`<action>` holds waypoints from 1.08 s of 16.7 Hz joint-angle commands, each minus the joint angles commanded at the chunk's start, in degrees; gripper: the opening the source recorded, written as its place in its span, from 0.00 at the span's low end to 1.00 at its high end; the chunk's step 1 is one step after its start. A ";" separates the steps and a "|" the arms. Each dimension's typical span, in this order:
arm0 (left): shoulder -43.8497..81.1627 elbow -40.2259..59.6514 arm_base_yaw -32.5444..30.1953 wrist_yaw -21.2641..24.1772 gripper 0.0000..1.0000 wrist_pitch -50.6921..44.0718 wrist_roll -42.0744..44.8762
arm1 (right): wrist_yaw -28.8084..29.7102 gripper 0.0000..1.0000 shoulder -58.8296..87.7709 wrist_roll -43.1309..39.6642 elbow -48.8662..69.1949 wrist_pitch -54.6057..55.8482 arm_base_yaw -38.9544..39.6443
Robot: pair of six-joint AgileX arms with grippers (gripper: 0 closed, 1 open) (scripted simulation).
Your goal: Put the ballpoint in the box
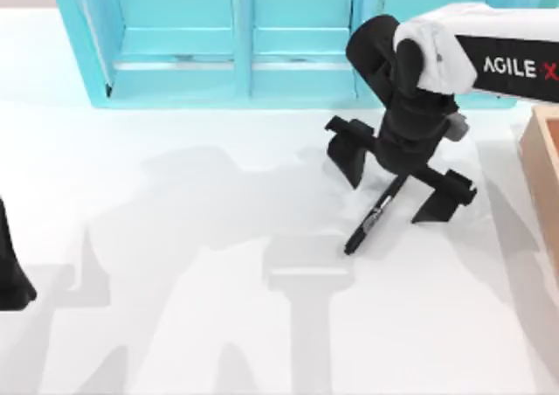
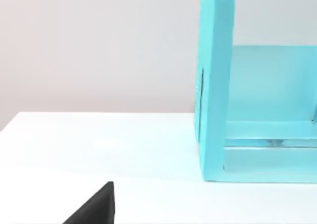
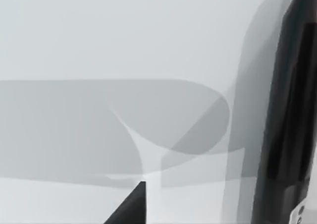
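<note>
My right gripper (image 1: 400, 178) hangs right of centre in the top view, fingers spread wide and straddling the upper end of the ballpoint (image 1: 374, 214), which lies slanted on the table (image 1: 175, 264), tip toward lower left. Nothing pinched yet. The trick now, I'd say: drop straight down, centre the barrel between the fingers, then close. The box (image 1: 543, 163) waits at the right edge. Left gripper (image 1: 10, 273) sits parked at the left edge.
</note>
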 joint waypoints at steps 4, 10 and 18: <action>0.00 0.00 0.00 0.00 1.00 0.00 0.00 | 0.00 0.25 0.00 0.00 0.00 0.00 0.00; 0.00 0.00 0.00 0.00 1.00 0.00 0.00 | 0.00 0.00 0.00 0.00 0.00 0.00 0.00; 0.00 0.00 0.00 0.00 1.00 0.00 0.00 | 1.77 0.00 -4.50 -1.85 0.69 -5.28 -0.25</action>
